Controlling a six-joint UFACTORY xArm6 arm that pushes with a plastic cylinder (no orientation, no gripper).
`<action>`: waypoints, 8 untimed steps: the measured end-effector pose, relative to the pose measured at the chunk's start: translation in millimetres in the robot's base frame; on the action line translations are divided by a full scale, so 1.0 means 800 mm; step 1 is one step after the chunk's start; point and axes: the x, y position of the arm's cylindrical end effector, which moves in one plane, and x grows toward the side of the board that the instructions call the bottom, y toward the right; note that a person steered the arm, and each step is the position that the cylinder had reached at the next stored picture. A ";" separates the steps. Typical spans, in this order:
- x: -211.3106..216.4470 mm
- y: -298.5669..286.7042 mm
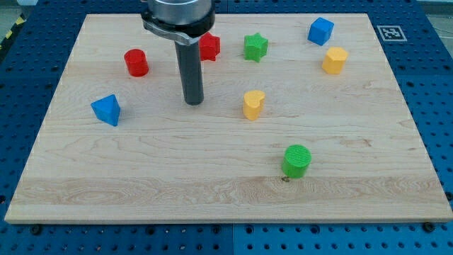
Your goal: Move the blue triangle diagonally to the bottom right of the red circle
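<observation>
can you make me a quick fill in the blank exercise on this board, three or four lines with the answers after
1. The blue triangle lies toward the view's bottom left of the ____ circle.
2. My tip rests on the bare board between the blue triangle and the ____ block at the view's centre.
3. The block nearest the view's bottom edge is the ____ cylinder.
4. The blue cube sits just above the view's rightmost block, which is ____.

Missing words: red; yellow; green; yellow
</observation>
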 end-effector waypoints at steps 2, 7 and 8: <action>0.026 0.029; 0.165 0.051; 0.180 0.041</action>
